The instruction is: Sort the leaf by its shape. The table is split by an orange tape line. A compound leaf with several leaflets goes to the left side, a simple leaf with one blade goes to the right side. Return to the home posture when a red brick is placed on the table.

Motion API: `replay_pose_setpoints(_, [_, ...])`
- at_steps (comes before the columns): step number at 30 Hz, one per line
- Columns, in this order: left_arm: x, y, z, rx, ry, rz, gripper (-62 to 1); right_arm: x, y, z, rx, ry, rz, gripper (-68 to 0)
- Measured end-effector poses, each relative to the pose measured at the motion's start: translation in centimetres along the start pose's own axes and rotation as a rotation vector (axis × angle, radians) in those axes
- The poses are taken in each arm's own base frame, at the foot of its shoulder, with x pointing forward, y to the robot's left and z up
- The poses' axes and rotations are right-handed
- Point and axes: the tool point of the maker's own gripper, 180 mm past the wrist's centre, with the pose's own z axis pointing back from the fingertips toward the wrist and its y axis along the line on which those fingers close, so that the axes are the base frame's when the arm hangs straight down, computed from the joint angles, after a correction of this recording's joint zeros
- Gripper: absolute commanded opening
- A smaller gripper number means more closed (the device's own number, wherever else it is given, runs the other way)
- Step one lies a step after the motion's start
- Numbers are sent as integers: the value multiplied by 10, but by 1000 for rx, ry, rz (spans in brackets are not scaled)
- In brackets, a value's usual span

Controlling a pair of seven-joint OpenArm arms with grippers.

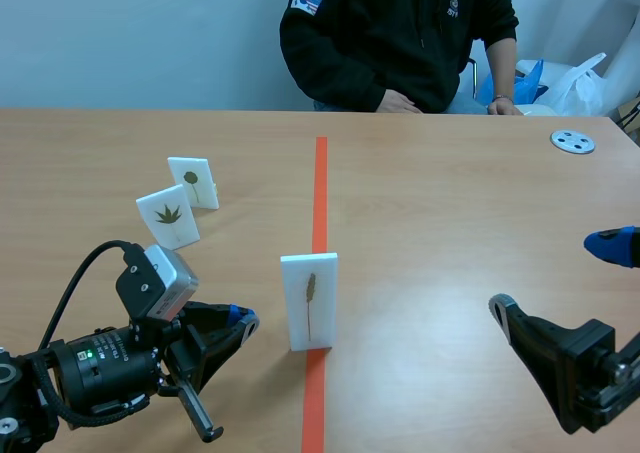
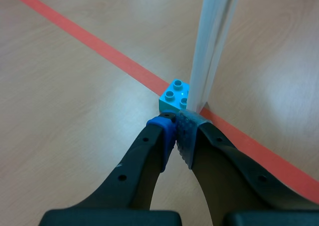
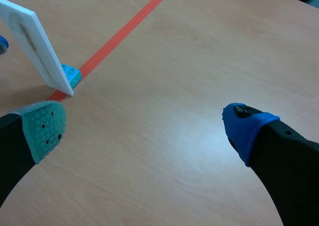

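A white card (image 1: pixel 308 301) with a narrow single-blade leaf stands upright on the orange tape line (image 1: pixel 320 188), held in a cyan brick base (image 2: pixel 174 96). My left gripper (image 1: pixel 238 323) is low on the table just left of the card, shut on nothing. In the left wrist view its fingertips (image 2: pixel 175 131) meet right in front of the base, and the card (image 2: pixel 212 46) shows edge-on. My right gripper (image 1: pixel 556 276) hovers open well right of the line. In the right wrist view the right gripper (image 3: pixel 144 128) is apart from the card (image 3: pixel 32 44) and the base (image 3: pixel 71 75).
Two more white leaf cards stand on the left side: one with a palmate leaf (image 1: pixel 168 218), one with a small round leaf (image 1: pixel 193 182). A person (image 1: pixel 400 33) sits across the table. A grey disc (image 1: pixel 573 141) lies at the far right.
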Motion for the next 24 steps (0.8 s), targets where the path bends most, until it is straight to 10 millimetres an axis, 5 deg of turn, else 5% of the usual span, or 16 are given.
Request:
replay_pose_setpoints(17, [2,0,1,-1,-14,-1,-573,0,0,0,0,0,0,-16])
replay_pose_setpoints(24, [13,2,16,1,-15,-55,-573,0,0,0,0,0,0,-16])
